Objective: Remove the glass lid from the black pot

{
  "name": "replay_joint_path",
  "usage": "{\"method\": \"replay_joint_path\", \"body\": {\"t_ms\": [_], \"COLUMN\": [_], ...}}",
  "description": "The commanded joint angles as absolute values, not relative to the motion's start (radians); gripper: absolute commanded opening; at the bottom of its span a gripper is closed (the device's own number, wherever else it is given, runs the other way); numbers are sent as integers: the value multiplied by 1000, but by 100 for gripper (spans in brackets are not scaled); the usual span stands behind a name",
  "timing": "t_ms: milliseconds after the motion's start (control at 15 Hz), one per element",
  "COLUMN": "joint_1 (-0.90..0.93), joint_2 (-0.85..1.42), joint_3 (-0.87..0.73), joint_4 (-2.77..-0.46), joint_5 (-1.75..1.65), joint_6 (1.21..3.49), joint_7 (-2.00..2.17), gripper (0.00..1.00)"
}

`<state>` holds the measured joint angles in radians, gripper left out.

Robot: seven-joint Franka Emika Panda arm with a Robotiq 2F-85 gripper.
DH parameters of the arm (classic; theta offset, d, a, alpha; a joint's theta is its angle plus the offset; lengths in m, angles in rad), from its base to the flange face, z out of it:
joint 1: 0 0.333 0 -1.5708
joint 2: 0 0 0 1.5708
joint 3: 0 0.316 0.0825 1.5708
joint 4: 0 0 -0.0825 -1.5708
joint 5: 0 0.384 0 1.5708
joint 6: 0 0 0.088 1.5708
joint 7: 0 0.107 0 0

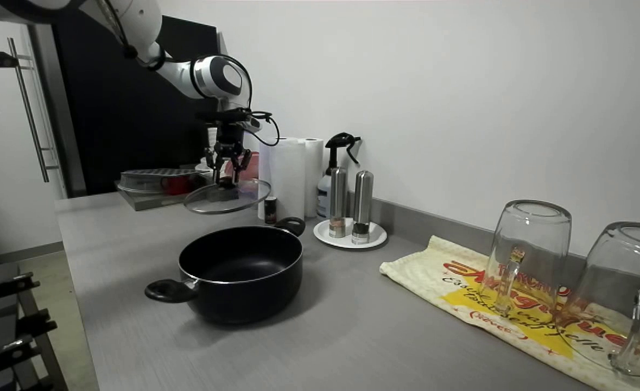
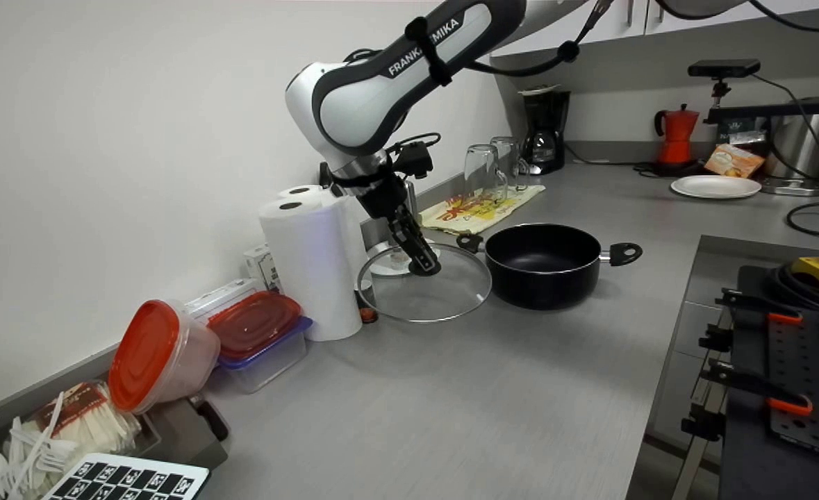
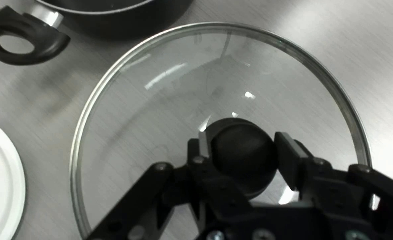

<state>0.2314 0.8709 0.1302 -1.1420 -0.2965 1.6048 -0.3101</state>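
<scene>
The black pot (image 1: 244, 297) stands open on the grey counter, its inside bare in the exterior view; it also shows in an exterior view (image 2: 542, 286) and at the top left of the wrist view (image 3: 126, 20). The glass lid (image 1: 246, 200) is beside the pot, tilted and apparently above the counter; it also shows in an exterior view (image 2: 447, 295) and fills the wrist view (image 3: 169, 96). My gripper (image 1: 226, 182) is shut on the lid's black knob (image 3: 243, 153), one finger on each side. In an exterior view the gripper (image 2: 423, 262) points down at the lid's centre.
Paper towel rolls (image 2: 312, 271), a spray bottle (image 1: 324, 193) and a white plate (image 1: 374, 239) with two metal mills stand near the lid by the wall. Plastic containers (image 2: 260, 347) lie at the wall. Upturned glasses (image 1: 531, 244) stand on a cloth (image 1: 423, 266).
</scene>
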Motion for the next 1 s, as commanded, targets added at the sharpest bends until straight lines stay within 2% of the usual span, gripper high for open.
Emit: {"method": "replay_joint_path", "body": {"t_ms": [0,933], "joint_1": [267,447], "joint_2": [957,1193], "joint_3": [141,105], "joint_4": [-993,-832], "joint_5": [-280,-364], "joint_6": [1533,1430], "joint_7": [-361,-371], "gripper": [25,25]}}
